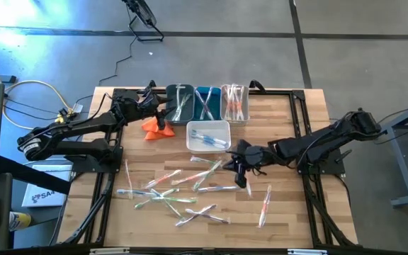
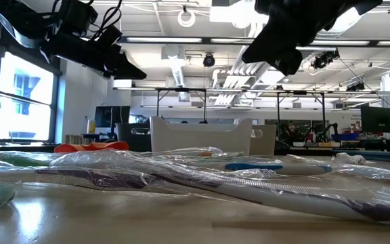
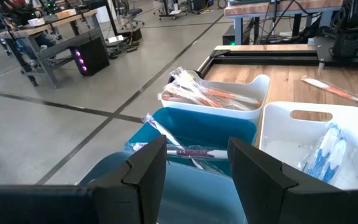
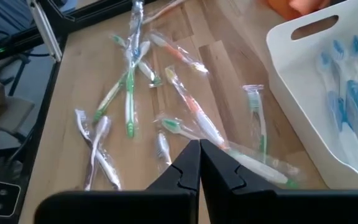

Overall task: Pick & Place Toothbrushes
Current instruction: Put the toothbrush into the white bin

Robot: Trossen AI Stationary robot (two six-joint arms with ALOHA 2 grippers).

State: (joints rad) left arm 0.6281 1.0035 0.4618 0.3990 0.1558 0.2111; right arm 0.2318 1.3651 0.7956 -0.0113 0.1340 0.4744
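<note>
In the white bin (image 1: pixel 209 125), blue toothbrushes (image 1: pixel 207 139).

Both arms are dark, near-black assemblies of jointed segments with rounded joint housings. The left arm (image 1: pixel 76 127) carries a light-coloured ring at its base joint, and dark cables run along its links. The right arm (image 1: pixel 324 138) has the same matte black finish and blocky link covers. The left gripper (image 3: pixel 194 165) ends in two broad, flat-faced black fingers (image 3: pixel 145 171) with angular, chamfered edges and a smooth plastic surface. The right gripper (image 4: pixel 199 165) has two narrower black fingers that taper to pointed tips, mounted on a wide black crossbar.
</note>
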